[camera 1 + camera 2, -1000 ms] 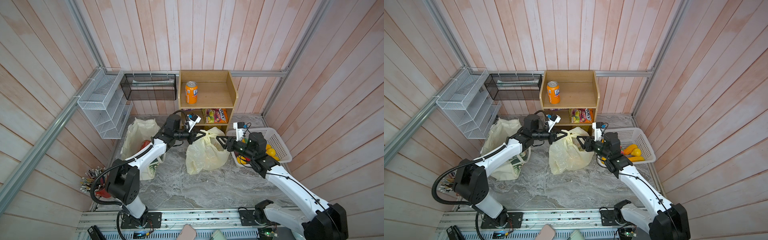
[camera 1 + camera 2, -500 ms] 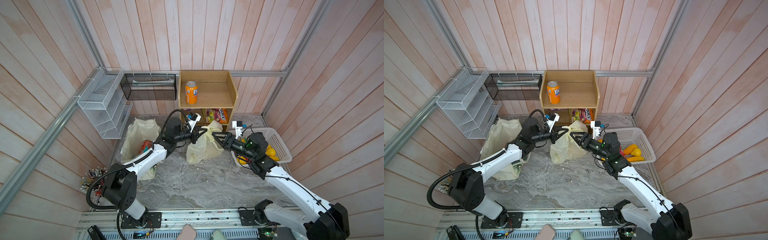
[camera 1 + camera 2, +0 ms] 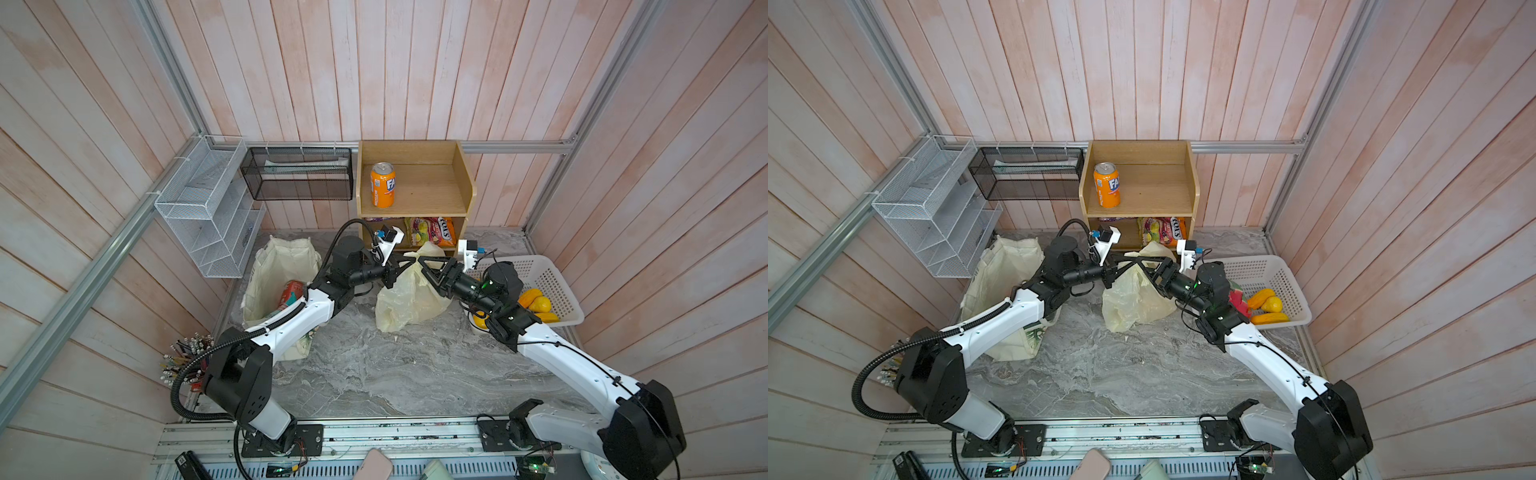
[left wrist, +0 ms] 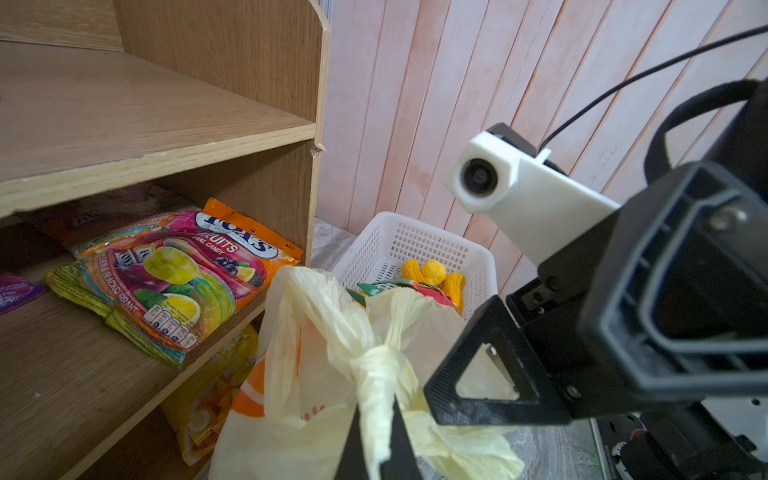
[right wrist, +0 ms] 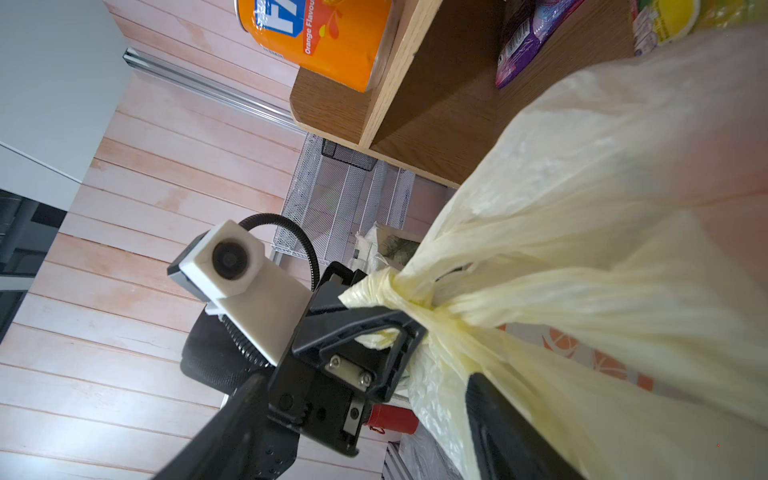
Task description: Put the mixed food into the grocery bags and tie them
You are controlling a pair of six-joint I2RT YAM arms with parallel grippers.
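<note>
Just in front of the wooden shelf point(image 3: 415, 187), before its lower compartment, the pale-yellow plastic bag point(image 3: 409, 301) stands on the marble table point(image 3: 374, 374) with its handles drawn up into a twisted knot point(image 4: 376, 361). A second ago it slumped wide with the two grippers apart on either side. Since then they have met over its mouth, and the right gripper point(image 3: 426, 268) has spread its jaws and let the plastic go. That suggests the tie on this bag is made or nearly so, though the views do not show clearly whether the knot is snug.

The left gripper point(image 3: 409, 262) is pressed together on the twisted handle beside the knot, and its arm reaches in roughly level across the shelf front. The right arm reaches in level from the side where the basket point(image 3: 536, 259) sits.

Off to the shelf's other side, the canvas tote point(image 3: 278, 266) lies open and untied with the red can point(image 3: 292, 293) inside. The snack packet cannot be made out.
</note>
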